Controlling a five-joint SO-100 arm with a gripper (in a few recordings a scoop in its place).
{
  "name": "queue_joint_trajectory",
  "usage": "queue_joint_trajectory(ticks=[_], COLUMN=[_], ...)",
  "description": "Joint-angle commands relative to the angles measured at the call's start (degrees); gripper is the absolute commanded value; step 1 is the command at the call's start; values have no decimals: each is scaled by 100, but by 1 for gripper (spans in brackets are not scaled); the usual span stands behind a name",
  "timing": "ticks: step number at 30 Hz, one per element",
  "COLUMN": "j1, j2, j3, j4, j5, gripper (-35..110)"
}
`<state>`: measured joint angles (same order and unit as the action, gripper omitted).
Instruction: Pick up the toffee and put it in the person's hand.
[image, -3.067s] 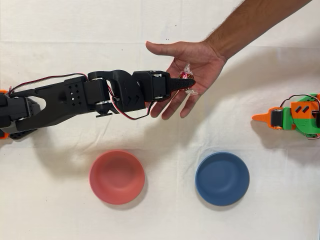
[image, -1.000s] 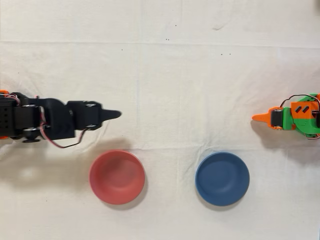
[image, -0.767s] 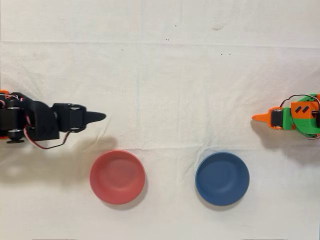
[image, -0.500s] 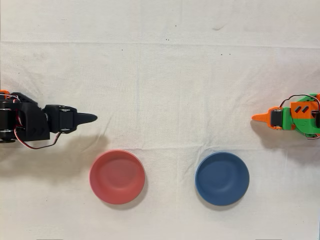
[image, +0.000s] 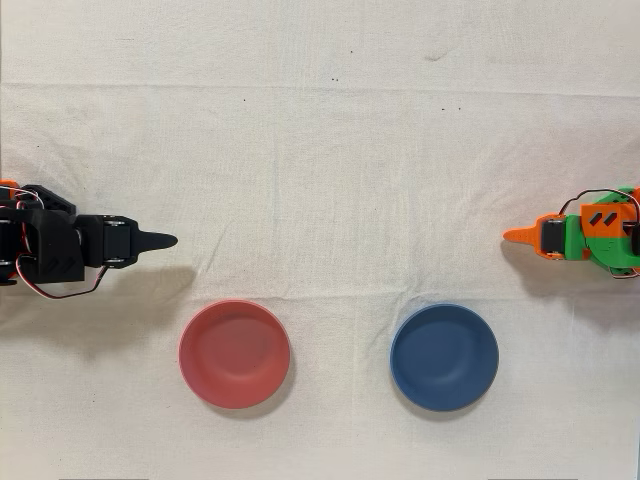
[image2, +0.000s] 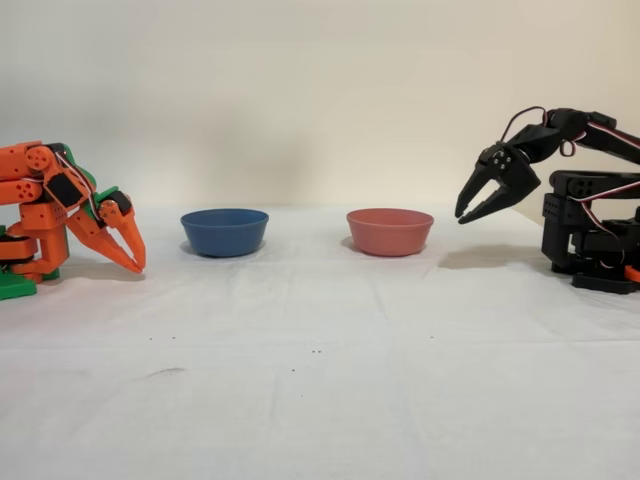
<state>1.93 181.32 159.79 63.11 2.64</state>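
My black gripper (image: 168, 241) is drawn back to the left edge in the overhead view, folded close to its base. In the fixed view the gripper (image2: 464, 217) hangs above the table at the right, pointing down and left. Its fingers stand a little apart with nothing between them. The toffee and the person's hand are out of view.
A pinkish-red bowl (image: 234, 353) (image2: 389, 231) and a blue bowl (image: 444, 357) (image2: 224, 231) sit side by side on the white cloth. The idle orange arm (image: 585, 236) (image2: 60, 205) rests at the opposite side from the black arm.
The hand holding the toffee has left the view. The black arm has kept pulling back leftward in the overhead view, from near the middle to its base.
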Motion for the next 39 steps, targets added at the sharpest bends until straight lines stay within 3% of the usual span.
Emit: queue_joint_trajectory(ticks=[1, 16, 39], j1=[132, 132, 123], j2=[466, 1160, 1160], j3=[158, 650, 1459], j4=[246, 545, 53], j5=[79, 79, 26], gripper=[0, 0, 0])
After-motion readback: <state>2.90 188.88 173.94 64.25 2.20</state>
